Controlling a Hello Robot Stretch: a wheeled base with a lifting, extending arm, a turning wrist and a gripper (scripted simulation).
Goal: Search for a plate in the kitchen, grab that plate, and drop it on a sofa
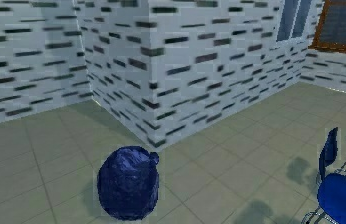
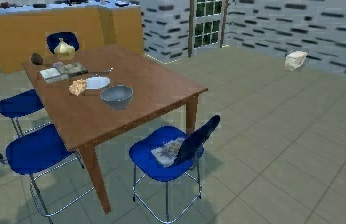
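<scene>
On the arm side view's far left, we see a white plate (image 2: 98, 82) lying on the wooden table (image 2: 157, 92), beside a bowl (image 2: 116, 96); we cannot tell the tool's state.

Brown wooden table (image 2: 151, 100), left in the arm side view. On it: grey-blue bowl (image 2: 116, 96) mid-table, white plate (image 2: 98, 83) just beyond, tan lump (image 2: 77, 88) left of the bowl, flat book (image 2: 61, 71) farther back, pale round vessel (image 2: 65, 47) at the far end. Tiled floor (image 1: 221, 150) carries a dark blue sack (image 1: 128, 182).
</scene>
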